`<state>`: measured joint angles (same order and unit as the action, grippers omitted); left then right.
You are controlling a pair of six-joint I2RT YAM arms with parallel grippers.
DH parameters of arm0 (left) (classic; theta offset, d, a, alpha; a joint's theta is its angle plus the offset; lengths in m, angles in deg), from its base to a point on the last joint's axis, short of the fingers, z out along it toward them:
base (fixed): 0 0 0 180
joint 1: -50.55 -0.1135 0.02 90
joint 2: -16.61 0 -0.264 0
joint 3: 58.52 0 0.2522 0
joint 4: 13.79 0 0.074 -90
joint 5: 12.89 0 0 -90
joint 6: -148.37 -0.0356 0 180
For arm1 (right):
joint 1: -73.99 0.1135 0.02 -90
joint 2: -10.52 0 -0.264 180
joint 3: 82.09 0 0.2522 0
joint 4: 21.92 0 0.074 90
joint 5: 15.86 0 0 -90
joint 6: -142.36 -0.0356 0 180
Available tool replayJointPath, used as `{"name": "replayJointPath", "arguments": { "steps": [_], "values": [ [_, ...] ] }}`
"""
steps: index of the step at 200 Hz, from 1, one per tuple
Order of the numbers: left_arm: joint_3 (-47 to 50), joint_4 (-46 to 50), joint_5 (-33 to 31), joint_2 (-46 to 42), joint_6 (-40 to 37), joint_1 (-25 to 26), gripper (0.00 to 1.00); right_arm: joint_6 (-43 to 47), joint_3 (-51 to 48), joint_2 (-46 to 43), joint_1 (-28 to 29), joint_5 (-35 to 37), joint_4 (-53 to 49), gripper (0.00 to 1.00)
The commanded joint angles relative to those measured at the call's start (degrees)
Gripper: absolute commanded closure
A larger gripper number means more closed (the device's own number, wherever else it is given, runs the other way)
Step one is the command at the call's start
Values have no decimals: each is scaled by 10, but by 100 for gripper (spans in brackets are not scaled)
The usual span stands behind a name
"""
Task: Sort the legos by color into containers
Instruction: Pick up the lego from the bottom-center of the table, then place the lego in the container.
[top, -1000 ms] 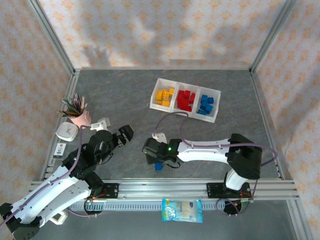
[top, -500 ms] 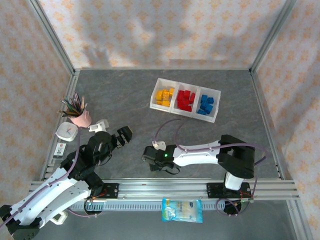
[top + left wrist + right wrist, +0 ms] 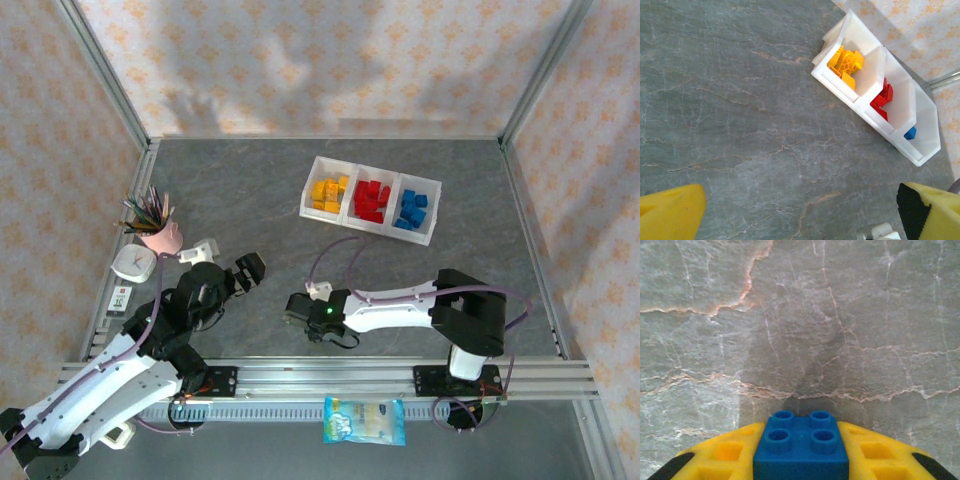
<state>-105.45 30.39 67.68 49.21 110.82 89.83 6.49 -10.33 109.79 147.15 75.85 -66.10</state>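
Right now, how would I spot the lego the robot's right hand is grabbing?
On the grey table, find the right gripper, near the arms' bases. Between its yellow fingers sits a blue brick with four studs. The other legos lie in the white tray.

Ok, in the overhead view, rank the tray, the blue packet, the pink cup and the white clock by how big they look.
1. tray
2. packet
3. pink cup and clock: without its pencils, the cup looks about the same size as the clock, so I won't rank them.
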Motion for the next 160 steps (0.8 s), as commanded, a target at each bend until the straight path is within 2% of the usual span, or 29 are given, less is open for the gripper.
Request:
{"name": "replayJointPath", "arguments": {
  "steps": [1, 32, 65, 87, 115, 160],
  "values": [
    [-18, -6, 5, 12, -16, 1, 1, 7, 20, -33, -22, 40, -9, 68],
    [-40, -39, 5, 49, -44, 1, 1, 50, 28, -87, -86, 71, -24, 68],
    [-55, -108, 13, 98, -79, -2, 1, 116, 49, -124, -201, 114, -33, 68],
    [-75, -156, 27, 150, -101, -7, 1, 166, 73, -135, -296, 99, -15, 68],
    [-99, -218, 43, 214, -124, -10, 1, 216, 107, -117, -396, 96, 12, 68],
    [-136, -280, 68, 303, -141, -19, 1, 236, 144, -52, -538, 49, 66, 67]
  ]
}}
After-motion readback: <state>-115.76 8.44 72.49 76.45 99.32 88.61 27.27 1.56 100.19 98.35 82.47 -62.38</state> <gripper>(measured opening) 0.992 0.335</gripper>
